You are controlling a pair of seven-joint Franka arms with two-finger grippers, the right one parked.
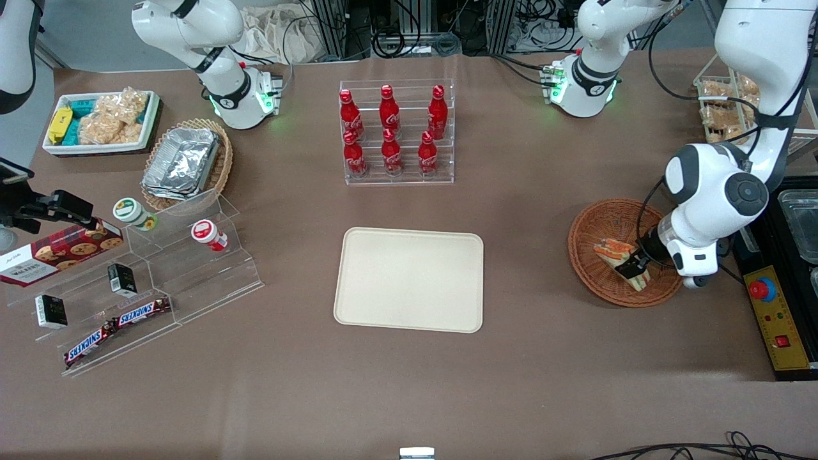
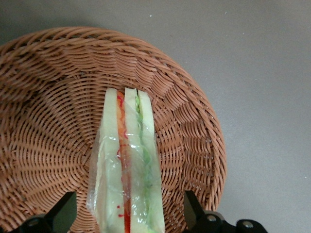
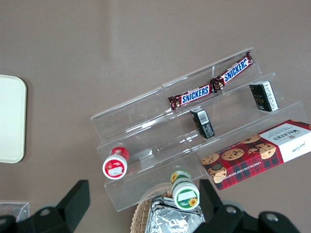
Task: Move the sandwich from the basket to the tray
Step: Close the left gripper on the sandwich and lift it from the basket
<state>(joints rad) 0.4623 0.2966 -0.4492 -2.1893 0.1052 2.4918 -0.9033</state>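
The sandwich [image 1: 613, 250], a pale bread wedge wrapped in clear film with orange-red and green layers, lies in the round reddish-brown basket [image 1: 591, 223] toward the working arm's end of the table. My left gripper [image 1: 632, 268] is low over the basket and open. In the left wrist view the gripper [image 2: 129, 213] straddles the sandwich [image 2: 127, 160]. One fingertip [image 2: 65, 211] and the other stand on either side of it, each with a gap to the wrap. The basket weave [image 2: 43, 121] shows all round. The cream-beige tray [image 1: 409, 278] lies bare mid-table.
A clear rack of red bottles [image 1: 393, 131] stands farther from the front camera than the tray. Acrylic steps with snacks [image 1: 140, 281], a paler basket of foil containers [image 1: 185, 163] and a white bin [image 1: 99, 121] lie toward the parked arm's end. A yellow control box [image 1: 776, 316] is beside the basket.
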